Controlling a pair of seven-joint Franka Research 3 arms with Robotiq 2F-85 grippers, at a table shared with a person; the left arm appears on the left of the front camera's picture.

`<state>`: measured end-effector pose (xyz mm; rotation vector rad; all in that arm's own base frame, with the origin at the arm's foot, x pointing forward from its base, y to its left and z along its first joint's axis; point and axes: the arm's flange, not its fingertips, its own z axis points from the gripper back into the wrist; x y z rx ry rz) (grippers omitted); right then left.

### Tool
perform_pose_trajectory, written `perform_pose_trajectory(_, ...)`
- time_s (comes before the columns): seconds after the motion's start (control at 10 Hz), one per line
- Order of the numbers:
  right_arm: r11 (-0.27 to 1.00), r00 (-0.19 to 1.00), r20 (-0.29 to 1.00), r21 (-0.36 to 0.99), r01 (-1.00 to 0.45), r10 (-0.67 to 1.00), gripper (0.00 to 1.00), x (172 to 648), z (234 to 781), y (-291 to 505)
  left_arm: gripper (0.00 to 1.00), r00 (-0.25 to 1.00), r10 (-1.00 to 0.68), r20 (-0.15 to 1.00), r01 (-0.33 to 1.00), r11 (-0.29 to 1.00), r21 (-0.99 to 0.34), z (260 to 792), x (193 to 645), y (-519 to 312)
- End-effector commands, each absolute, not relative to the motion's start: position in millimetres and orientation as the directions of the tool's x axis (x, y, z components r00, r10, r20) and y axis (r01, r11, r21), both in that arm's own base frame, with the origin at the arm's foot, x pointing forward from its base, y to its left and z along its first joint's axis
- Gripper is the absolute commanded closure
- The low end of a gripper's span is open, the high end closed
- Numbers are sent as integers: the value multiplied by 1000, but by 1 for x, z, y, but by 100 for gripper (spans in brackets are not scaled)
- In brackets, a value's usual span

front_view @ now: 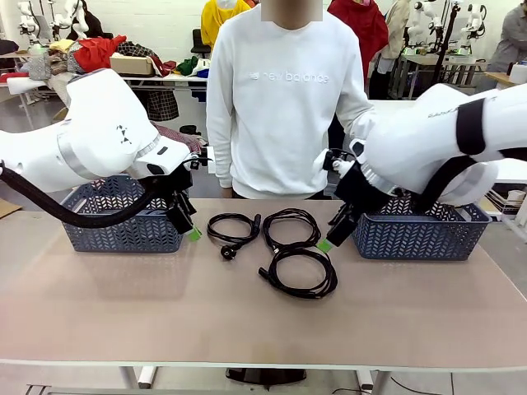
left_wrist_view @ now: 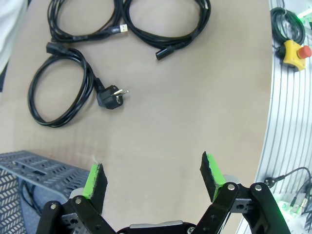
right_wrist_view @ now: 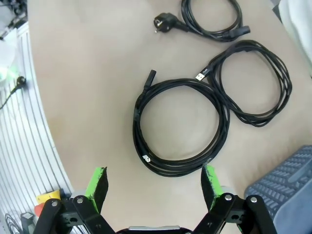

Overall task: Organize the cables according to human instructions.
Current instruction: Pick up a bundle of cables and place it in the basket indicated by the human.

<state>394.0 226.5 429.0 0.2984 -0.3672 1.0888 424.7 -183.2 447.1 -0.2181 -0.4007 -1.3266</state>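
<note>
Three coiled black cables lie mid-table. The left coil ends in a chunky round power plug. Behind the centre lies a thin coil with a USB end. The nearest coil lies just ahead of my right gripper, its near rim level with the fingertips. My left gripper hangs open in front of the left basket, over bare table, well short of the plug. My right gripper is open beside the right basket. Neither holds anything.
A dark blue mesh basket stands at the left and another at the right. A person in a white sweatshirt stands at the far edge. A yellow and red stop button sits on the aluminium rail at the near side.
</note>
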Motion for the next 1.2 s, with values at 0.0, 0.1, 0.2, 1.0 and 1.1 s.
perform_pose_trajectory(0.0, 467, 441, 395, 33, -884, 806, 0, 406, 430, 238, 0, 190, -895, 404, 969, 238, 71, 448, 425, -181)
perform_pose_trajectory(0.1, 470, 451, 388, 49, -881, 804, 0, 409, 428, 238, 0, 190, -895, 404, 969, 238, 71, 448, 425, -181)
perform_pose_trajectory(0.2, 472, 456, 396, 63, -880, 797, 0, 409, 429, 233, 0, 190, -895, 404, 969, 238, 71, 448, 425, -181)
perform_pose_trajectory(1.0, 433, 422, 382, 60, -899, 822, 0, 408, 414, 254, 0, 190, -895, 404, 969, 238, 71, 448, 425, -181)
perform_pose_trajectory(1.1, 452, 447, 346, 72, -889, 825, 0, 409, 410, 264, 0, 190, -895, 404, 969, 238, 71, 448, 425, -181)
